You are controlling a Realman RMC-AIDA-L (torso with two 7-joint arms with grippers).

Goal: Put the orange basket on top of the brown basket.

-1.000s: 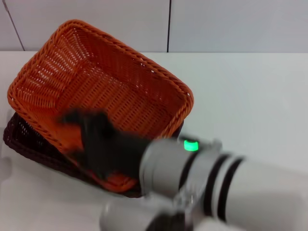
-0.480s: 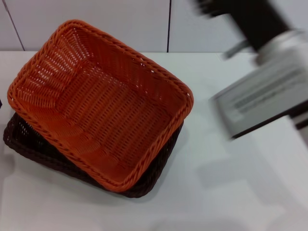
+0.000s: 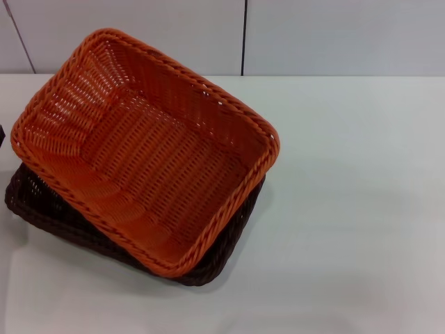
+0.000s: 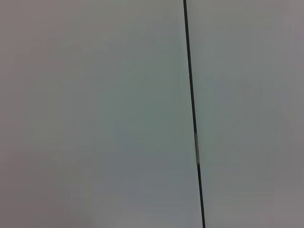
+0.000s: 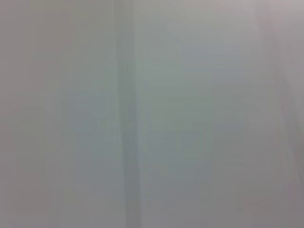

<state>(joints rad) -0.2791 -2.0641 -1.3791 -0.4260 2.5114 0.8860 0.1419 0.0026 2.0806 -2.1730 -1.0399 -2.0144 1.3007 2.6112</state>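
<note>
Two baskets | orange basket (image 3: 139, 153) atop brown basket (image 3: 49, 209) | nested askew

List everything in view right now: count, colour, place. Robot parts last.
orange basket: 1, bright orange, left half of the table, sitting on top of the brown one, turned at an angle, empty inside.
brown basket: 1, dark brown, under the orange basket, only its near, left and right rim showing.
table: 1, white, fills most of the head view.
wall: white panels with a dark vertical seam, behind the table; both wrist views show only a plain pale surface with a dark line across it.
left end effector: only a dark tip in view, at the left edge of the head view.
right end effector: not in view.
</note>
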